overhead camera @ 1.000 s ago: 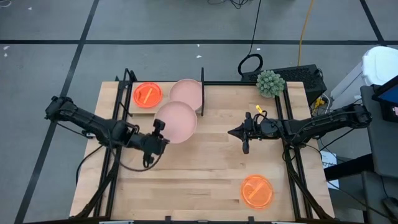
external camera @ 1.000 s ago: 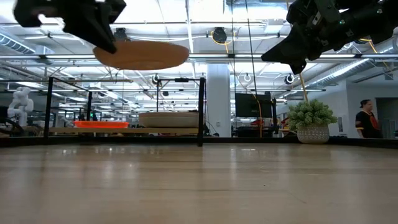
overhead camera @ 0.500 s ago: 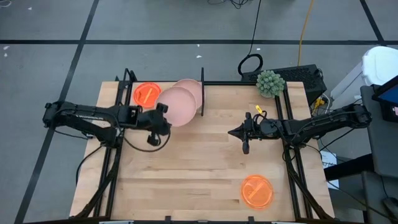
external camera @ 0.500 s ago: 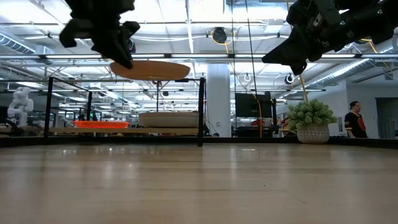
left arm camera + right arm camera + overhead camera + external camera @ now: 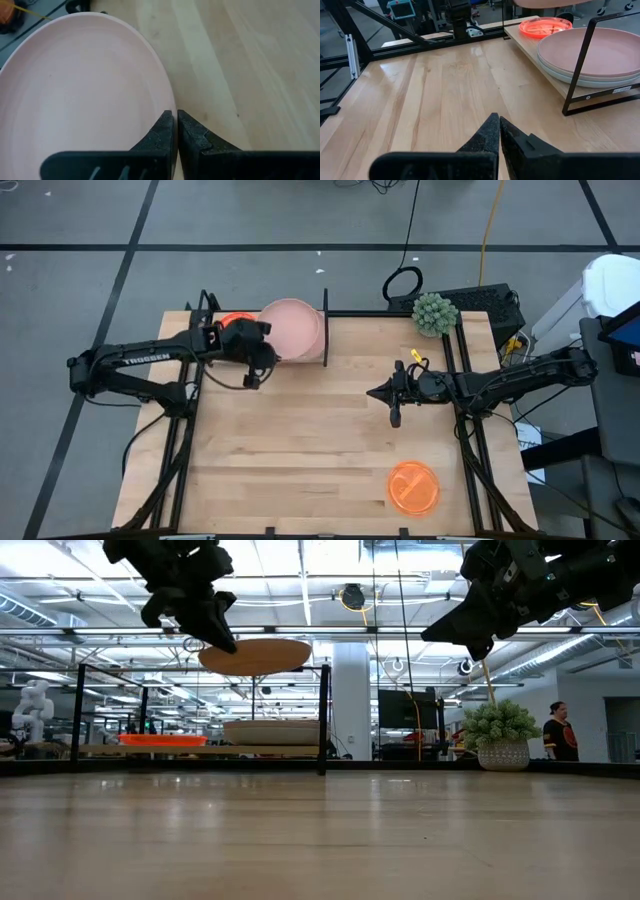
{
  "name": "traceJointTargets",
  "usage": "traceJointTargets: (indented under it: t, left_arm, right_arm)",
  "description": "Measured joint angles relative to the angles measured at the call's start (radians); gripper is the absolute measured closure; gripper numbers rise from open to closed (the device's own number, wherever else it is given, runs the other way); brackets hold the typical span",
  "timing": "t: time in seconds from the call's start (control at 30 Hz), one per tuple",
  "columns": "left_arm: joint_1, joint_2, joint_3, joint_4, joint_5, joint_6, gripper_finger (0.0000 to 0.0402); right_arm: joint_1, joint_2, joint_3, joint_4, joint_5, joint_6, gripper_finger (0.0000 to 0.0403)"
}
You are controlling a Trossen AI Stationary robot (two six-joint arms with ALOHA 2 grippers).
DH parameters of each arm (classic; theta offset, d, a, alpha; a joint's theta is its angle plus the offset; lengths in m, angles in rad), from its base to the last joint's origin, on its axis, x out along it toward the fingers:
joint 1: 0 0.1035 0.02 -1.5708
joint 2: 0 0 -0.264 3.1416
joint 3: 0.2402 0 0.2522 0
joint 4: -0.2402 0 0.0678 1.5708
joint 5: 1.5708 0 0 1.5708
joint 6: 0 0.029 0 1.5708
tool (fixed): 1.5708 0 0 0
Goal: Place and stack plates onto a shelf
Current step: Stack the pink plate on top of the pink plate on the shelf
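My left gripper (image 5: 264,349) (image 5: 175,118) is shut on a large pale-pink plate (image 5: 293,330) (image 5: 256,655) and holds it in the air over the shelf (image 5: 213,358). Below it a stack of large plates (image 5: 275,730) (image 5: 592,55) rests on the shelf plank, mostly hidden under the held plate in the high view. A small orange plate (image 5: 236,321) (image 5: 545,26) lies on the shelf's left part. Another orange plate (image 5: 413,487) lies on the table near its near right corner. My right gripper (image 5: 394,416) (image 5: 499,125) is shut, raised over the table's right half. My left gripper pinches the pale-pink plate's rim (image 5: 167,106) between its two fingers, at the plate's near-left edge (image 5: 268,350). The fingers come at it tilted about halfway down, slanting from the table's left and near side. The plate is lifted clear and lies level above the stack.
Black upright posts (image 5: 325,330) (image 5: 577,70) frame the shelf's right end. A small potted plant (image 5: 433,313) (image 5: 500,735) stands at the table's far right. Bare wood (image 5: 300,440) spreads across the table's middle. A person (image 5: 558,732) stands far behind.
My left gripper has carried the pale-pink plate toward the table's far edge, from over the tabletop just in front of the shelf to above the stack on the shelf. The plate has stayed level and clear of everything.
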Motion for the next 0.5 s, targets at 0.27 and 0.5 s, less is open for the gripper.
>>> traceJointTargets:
  t: [0.27, 0.5]
  left_arm:
    - [0.042, 0.0, 0.0, 0.002, 0.107, -0.036, 0.0391]
    - [-0.002, 0.0, 0.0, -0.012, 0.118, -0.021, 0.0391]
  right_arm:
    - [0.0, 0.0, 0.0, 0.008, 0.0, -0.016, 0.0403]
    - [0.0, 0.002, 0.028, 0.093, 0.014, -0.065, 0.0389]
